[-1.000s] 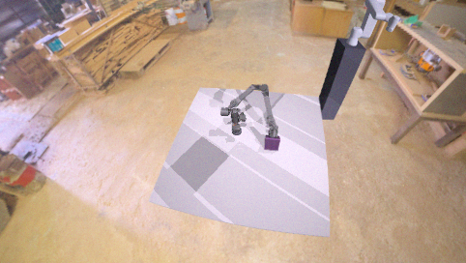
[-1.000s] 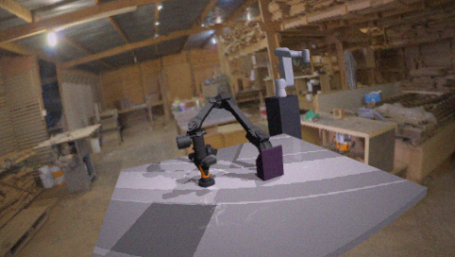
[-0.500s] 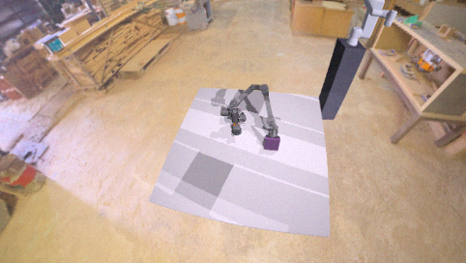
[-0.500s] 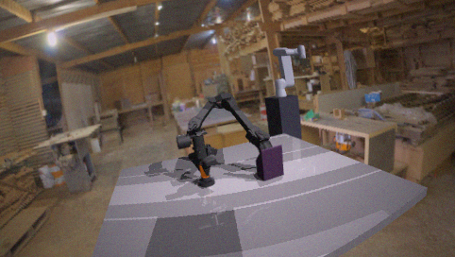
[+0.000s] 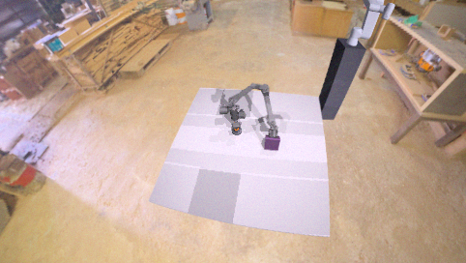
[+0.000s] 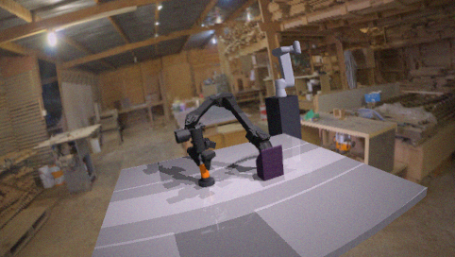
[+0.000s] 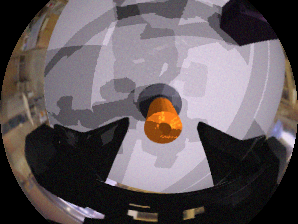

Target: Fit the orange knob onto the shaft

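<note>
The orange knob [image 5: 236,130] [image 6: 204,172] [image 7: 162,135] stands upright over the dark round pedestal [image 6: 206,183] [image 7: 145,104]. No gap shows between the knob's lower end and the pedestal in the exterior view, but the image is too coarse to be sure it is fully down. The knob hides the D-shaped shaft and its flat side. My gripper [image 6: 204,165] [image 7: 164,123] is open, pointing down from above. In the wrist view its two black fingers stand wide apart, one on each side of the knob, with pale surface showing between each finger and the knob.
A dark purple block [image 5: 272,143] [image 6: 270,162] [image 7: 245,22] stands by the arm's base, to the right of the pedestal in the top and exterior views. A tall black stand [image 5: 341,77] [image 6: 284,115] with a pale arm on it is behind the table. Shadows of the arm fall around the pedestal.
</note>
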